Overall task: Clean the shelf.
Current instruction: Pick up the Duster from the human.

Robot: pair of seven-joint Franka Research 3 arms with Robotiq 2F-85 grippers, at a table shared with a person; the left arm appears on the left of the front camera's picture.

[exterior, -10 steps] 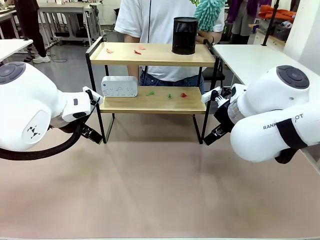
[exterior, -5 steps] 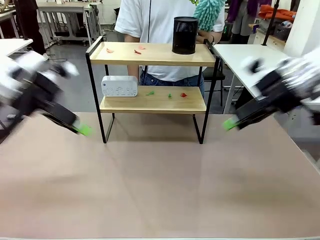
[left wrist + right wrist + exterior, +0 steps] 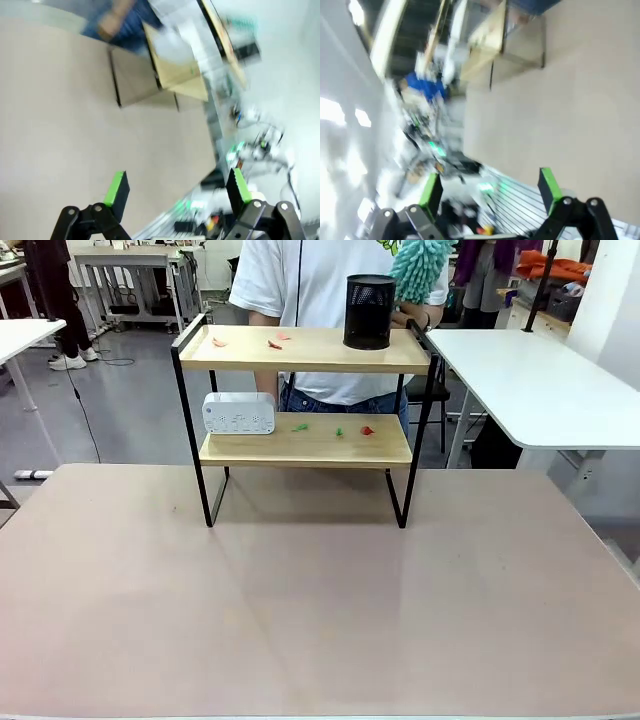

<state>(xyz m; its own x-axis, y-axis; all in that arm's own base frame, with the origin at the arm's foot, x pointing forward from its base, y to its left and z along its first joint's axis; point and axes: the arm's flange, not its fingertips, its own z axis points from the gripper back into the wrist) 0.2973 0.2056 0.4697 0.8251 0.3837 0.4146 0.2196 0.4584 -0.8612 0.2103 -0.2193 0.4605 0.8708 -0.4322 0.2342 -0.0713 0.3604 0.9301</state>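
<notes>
2 light boards are seen in the shelf (image 3: 300,450), which is set at the far middle of the table (image 3: 320,610), with a black mesh cup (image 3: 369,311) on the top board, a white box (image 3: 239,413) on the lower board and small paper scraps (image 3: 274,343) scattered on both. A teal duster (image 3: 420,268) is held by the person (image 3: 320,280) behind it. The left gripper (image 3: 176,179) and right gripper (image 3: 490,177) are each shown, blurred, with fingers spread apart and nothing between them.

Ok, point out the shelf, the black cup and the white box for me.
shelf (image 3: 310,348): front view, bare middle of its top board.
black cup (image 3: 369,312): front view, middle of its mesh wall.
white box (image 3: 239,413): front view, centre of its front face.
</notes>
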